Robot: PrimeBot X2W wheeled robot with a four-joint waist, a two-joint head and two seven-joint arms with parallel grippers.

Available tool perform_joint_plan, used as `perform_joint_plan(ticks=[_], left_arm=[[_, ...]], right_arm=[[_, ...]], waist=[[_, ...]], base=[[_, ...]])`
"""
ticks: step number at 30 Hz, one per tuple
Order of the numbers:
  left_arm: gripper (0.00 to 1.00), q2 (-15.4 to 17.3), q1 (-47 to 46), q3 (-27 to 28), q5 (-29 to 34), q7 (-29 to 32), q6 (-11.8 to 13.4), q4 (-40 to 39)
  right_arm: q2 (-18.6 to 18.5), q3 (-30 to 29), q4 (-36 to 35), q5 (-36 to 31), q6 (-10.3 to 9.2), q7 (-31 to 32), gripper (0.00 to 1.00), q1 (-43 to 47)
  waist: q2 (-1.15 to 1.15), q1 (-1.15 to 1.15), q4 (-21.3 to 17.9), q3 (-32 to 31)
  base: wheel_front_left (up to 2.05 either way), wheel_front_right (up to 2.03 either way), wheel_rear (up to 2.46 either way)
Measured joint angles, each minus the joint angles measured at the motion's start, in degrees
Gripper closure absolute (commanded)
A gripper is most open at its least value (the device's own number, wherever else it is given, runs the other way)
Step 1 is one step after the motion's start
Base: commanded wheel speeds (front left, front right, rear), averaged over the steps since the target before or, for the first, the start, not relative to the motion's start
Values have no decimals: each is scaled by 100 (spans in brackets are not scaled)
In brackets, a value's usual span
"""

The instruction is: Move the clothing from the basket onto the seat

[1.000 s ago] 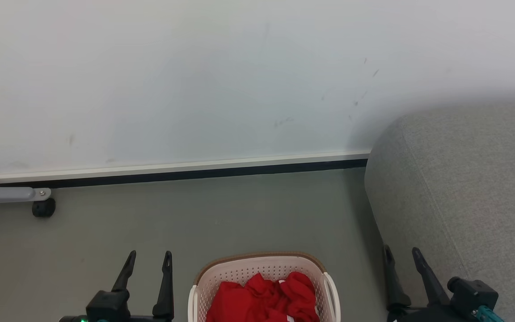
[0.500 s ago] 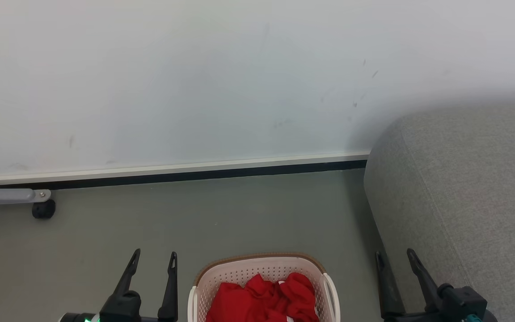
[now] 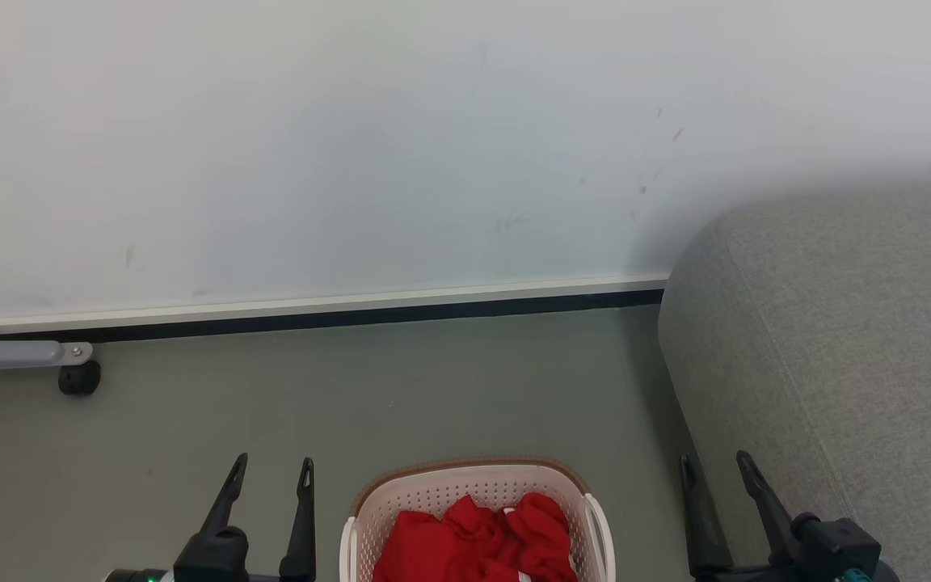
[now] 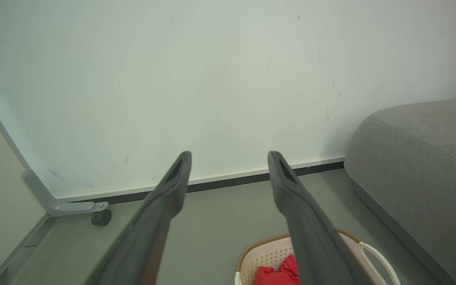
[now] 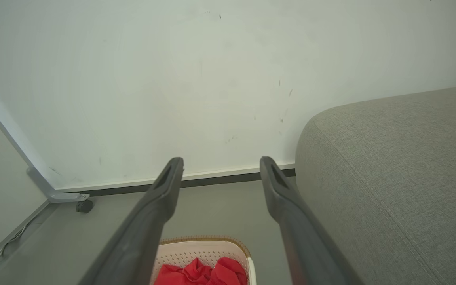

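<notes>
Red clothing [image 3: 478, 540] lies bunched in the cream basket [image 3: 473, 482] with a brown rim, on the floor at the bottom centre of the head view. The grey seat [image 3: 837, 347] rises to the right of it. My left gripper [image 3: 271, 469] stands open to the basket's left, nothing between its fingers. Between the basket and the seat's side, my right gripper [image 3: 714, 465] is open and empty too. The left wrist view looks past the open left gripper [image 4: 230, 158] at the basket [image 4: 259, 253] and clothing [image 4: 279, 273]. The right wrist view shows the right gripper [image 5: 220, 164], basket [image 5: 204, 245], clothing [image 5: 204, 273] and seat [image 5: 390, 166].
A white wall [image 3: 352, 145] with a dark skirting strip [image 3: 320, 317] closes the far side of the grey floor [image 3: 393, 388]. A grey metal leg with a black castor [image 3: 77, 377] stands at the far left.
My right gripper has shifted slightly to the left; the left has stayed where it was. Basket and clothing have not moved.
</notes>
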Motion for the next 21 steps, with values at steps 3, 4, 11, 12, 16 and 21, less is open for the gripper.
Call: perform_joint_plan(ticks=[3, 4, 11, 12, 16, 21], left_arm=[[0, -3, 1, 12, -1, 0, -3, 23], [0, -3, 1, 16, -1, 0, -3, 25], [0, -5, 2, 24, -1, 0, -7, 35], [0, -5, 3, 26, -1, 0, -7, 35], [0, -4, 8, 35, -1, 0, -8, 30], [0, -3, 8, 42, -1, 0, -49, 9]], right_arm=[[1, -3, 3, 0, 0, 0, 0, 0], [2, -5, 3, 0, 0, 0, 0, 0], [3, -30, 4, 0, 0, 0, 0, 1], [3, -30, 4, 0, 1, 0, 0, 1], [3, -46, -14, -1, 2, 0, 0, 8], [7, -59, -41, -7, 2, 0, 0, 9]], waist=[[0, 0, -1, -1], [0, 0, -2, -1], [0, 0, -6, 10], [0, 0, -7, 14], [0, 0, -10, 45], [0, 0, -18, 132]], base=[[0, 0, 0], [0, 0, 0], [0, 0, 0], [0, 0, 0], [0, 0, 0], [0, 0, 0]])
